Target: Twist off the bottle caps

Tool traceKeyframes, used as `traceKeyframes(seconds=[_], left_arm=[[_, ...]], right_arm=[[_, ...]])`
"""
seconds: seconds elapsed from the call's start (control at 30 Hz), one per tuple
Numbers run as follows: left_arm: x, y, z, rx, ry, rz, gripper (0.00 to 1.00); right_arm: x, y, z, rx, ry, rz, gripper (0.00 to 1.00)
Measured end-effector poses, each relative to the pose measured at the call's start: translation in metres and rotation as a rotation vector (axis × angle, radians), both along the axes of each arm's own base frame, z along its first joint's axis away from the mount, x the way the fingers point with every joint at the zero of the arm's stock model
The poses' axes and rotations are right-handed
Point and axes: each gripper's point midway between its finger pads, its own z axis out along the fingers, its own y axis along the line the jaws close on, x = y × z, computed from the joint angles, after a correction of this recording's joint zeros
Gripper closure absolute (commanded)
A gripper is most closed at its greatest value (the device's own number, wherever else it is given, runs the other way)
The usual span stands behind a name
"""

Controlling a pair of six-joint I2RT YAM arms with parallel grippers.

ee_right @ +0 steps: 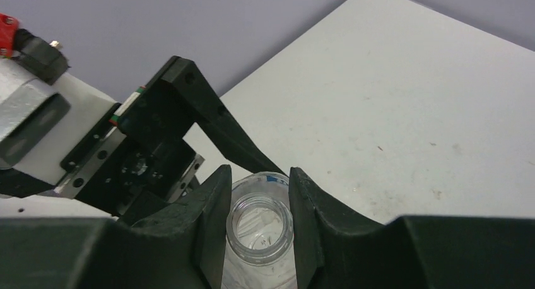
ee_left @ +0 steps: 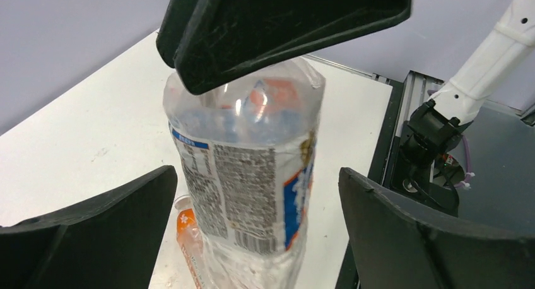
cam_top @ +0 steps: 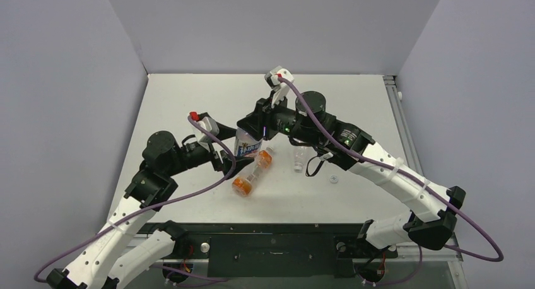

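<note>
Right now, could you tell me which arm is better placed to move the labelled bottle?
Right. The right end effector grips the labelled bottle's open neck; the left end effector stands open.

arms [cam_top: 385,166]: white links, black joints | cables [cam_top: 217,183]: purple | connectors [cam_top: 194,116]: red

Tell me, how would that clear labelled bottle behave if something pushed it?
Probably light: the clear bottle looks empty, its mouth open in the right wrist view. Its thin walls look dented, so it would likely give under a squeeze. Upright, tall and narrow, held only at the neck by the right pincer, it could tip easily once released.
</note>
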Motion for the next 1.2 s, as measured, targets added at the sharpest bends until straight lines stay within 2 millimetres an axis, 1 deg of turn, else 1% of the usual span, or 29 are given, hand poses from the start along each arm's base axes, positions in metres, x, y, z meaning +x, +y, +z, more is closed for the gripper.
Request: traceKeyframes(seconds=[0.1,0.17,0.3,0.4,0.53,0.63,0.7,0.77,0.83,1.0,1.07,1.2], left_arm=[[0.003,0.003,-0.002,0.009,0.005,0.026,0.03],[0.003,0.007,-0.007,0.024,0.013,0.047,0.03],[0.004,0.019,-0.017,0.074,0.018,0.108,0.03],[0.005,0.032,-0.028,0.128,0.019,0.166,0.03],[0.004,0.047,-0.044,0.198,0.035,0.219,0.03],[0.003,0.052,-0.054,0.238,0.053,0.237,0.03],[0.003,0.054,-0.062,0.261,0.071,0.241,0.03],[0.004,0.055,-0.068,0.282,0.085,0.243,0.03],[0.006,0.055,-0.074,0.302,0.096,0.244,0.03],[0.01,0.054,-0.088,0.349,0.122,0.238,0.04],[0.011,0.054,-0.093,0.367,0.134,0.236,0.03],[0.013,0.054,-0.1,0.388,0.147,0.232,0.03]], right_arm=[[0.015,-0.007,-0.01,-0.052,-0.023,-0.063,1.0],[0.031,-0.01,-0.015,-0.087,-0.044,-0.11,1.0],[0.083,-0.018,-0.033,-0.157,-0.086,-0.241,1.0],[0.126,-0.022,-0.056,-0.222,-0.122,-0.34,1.0],[0.178,-0.022,-0.097,-0.304,-0.153,-0.441,1.0],[0.211,-0.022,-0.125,-0.337,-0.167,-0.505,1.0],[0.229,-0.022,-0.139,-0.339,-0.176,-0.546,1.0],[0.244,-0.024,-0.147,-0.328,-0.188,-0.587,1.0],[0.256,-0.026,-0.15,-0.305,-0.203,-0.632,1.0],[0.281,-0.036,-0.152,-0.228,-0.202,-0.725,1.0],[0.288,-0.038,-0.157,-0.202,-0.189,-0.744,1.0],[0.301,-0.045,-0.18,-0.202,-0.148,-0.772,1.0]])
